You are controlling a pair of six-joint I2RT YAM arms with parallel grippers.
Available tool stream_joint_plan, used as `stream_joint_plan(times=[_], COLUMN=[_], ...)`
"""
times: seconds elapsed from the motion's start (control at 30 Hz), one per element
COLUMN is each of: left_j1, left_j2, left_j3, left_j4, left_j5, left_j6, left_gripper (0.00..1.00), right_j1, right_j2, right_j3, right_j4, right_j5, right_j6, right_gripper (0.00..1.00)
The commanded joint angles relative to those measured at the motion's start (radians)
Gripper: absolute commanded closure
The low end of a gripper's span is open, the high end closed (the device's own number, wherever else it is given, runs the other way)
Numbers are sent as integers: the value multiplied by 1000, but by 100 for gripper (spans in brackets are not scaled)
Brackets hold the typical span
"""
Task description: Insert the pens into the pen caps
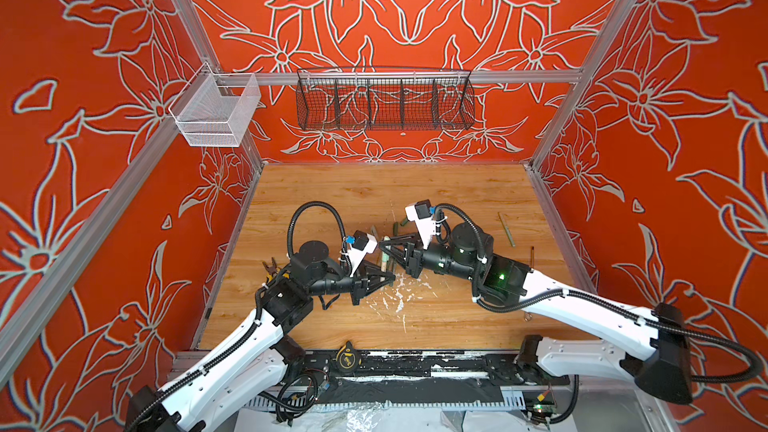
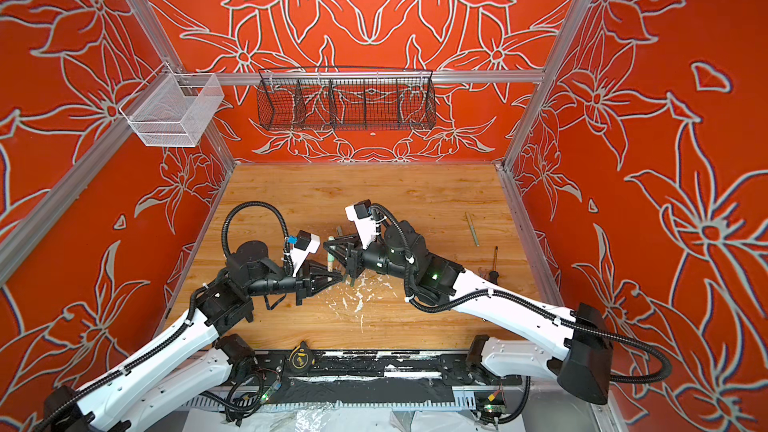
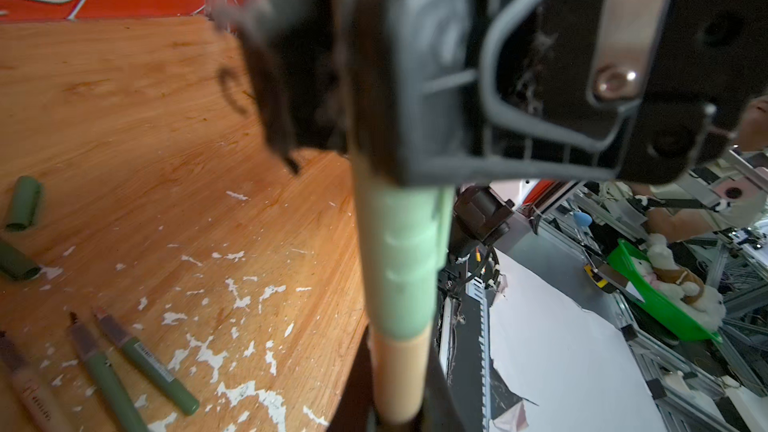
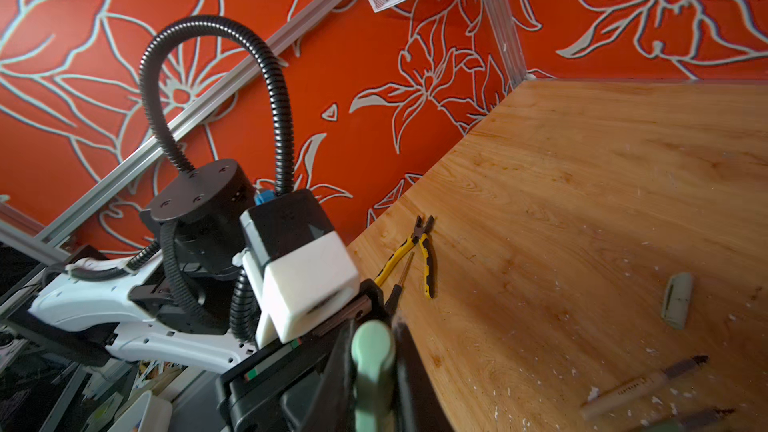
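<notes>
Where the arms meet, in both top views: left gripper (image 1: 392, 278) and right gripper (image 1: 382, 246) converge at mid-scene on one slim tan-barrelled pen (image 1: 383, 258).
Left wrist view: left gripper clamped on the barrel; pale green rounded plastic cap (image 3: 405, 259) covers its far end.
Right wrist view: right gripper clamped on that cap.
Risk: a skewed push could jam the cap or slip the pen.

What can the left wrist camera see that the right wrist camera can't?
Only the left wrist view shows two dark caps, one and another, plus the held tan pen. Only the right wrist view shows yellow pliers, a screwdriver and a pale cap lying loose. Both show the mint cap and the flecked table.
</notes>
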Motion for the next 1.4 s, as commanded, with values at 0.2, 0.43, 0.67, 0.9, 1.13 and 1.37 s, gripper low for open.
stream_joint_plan(times=[0.2, 0.43, 0.67, 0.9, 1.13, 1.37], left_j1=[22, 22, 22, 22, 22, 22], left_j2=[-39, -25, -44, -162, -275, -336], left_j3=[84, 93, 91, 71, 88, 130], left_j4=[511, 484, 401, 236, 66, -101], left_j5=[138, 179, 103, 1, -45, -67], left_j6=[-46, -52, -35, 6, 10, 22], left_gripper=[100, 100, 24, 3, 3, 3], right_j1=[34, 27, -62, -302, -509, -680], right_j2=[35, 31, -3, -32, 103, 420], right_j3=[-196, -160, -90, -15, 78, 315], right_j4=[-144, -197, -325, -570, -772, -980], right_j5=[-246, -141, 26, 27, 51, 227], right_j6=[-47, -41, 49, 13, -160, -357], right_gripper=[100, 100, 100, 100, 100, 100])
